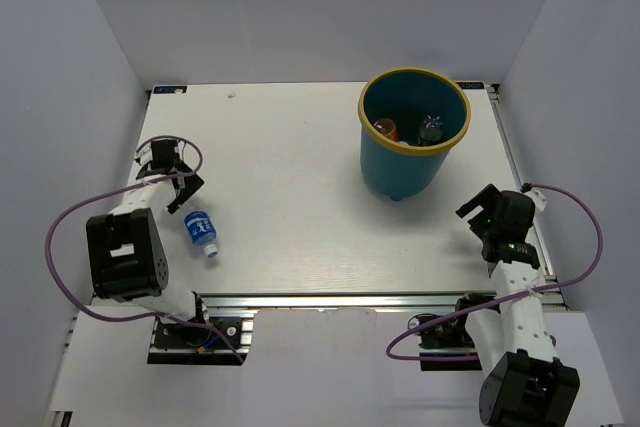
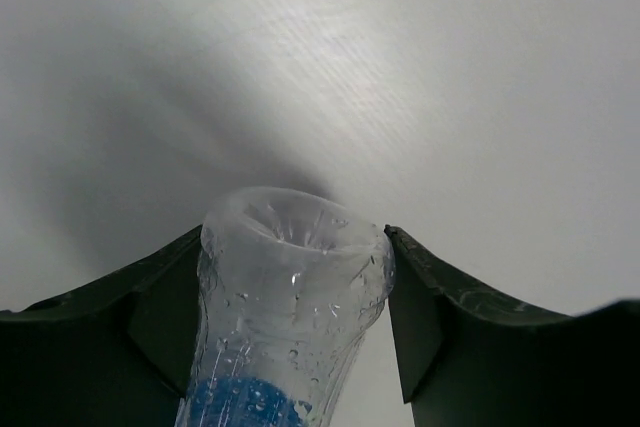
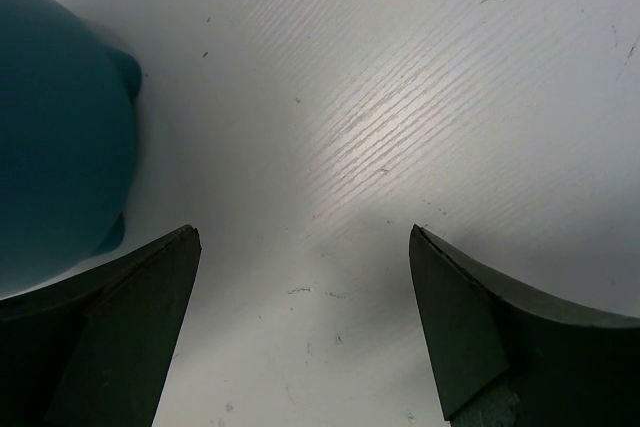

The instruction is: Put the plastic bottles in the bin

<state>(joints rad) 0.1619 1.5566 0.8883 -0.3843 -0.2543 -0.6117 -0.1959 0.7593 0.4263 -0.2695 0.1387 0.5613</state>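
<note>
Bottle: blue-label bottle (image 1: 200,231) at near-left of counter (image 1: 300,197), well apart from bin (image 1: 400,172).
Handling: likely light, thin-walled, droplets on the plastic; would dent or slip under a hard squeeze.
Hold: across the body by the base.
Left gripper (image 2: 293,242): fingers (image 2: 430,297) pinching the bottle's base end, one each side.
Left arm: folded back at counter's left edge.
Right gripper (image 3: 303,234): fingers spread, empty, just beside bin.

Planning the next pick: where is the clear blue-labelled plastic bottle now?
Top view: the clear blue-labelled plastic bottle is held in the left gripper above the white table, left side, far from the teal bin; the left wrist view shows the left gripper flanking it.
</note>
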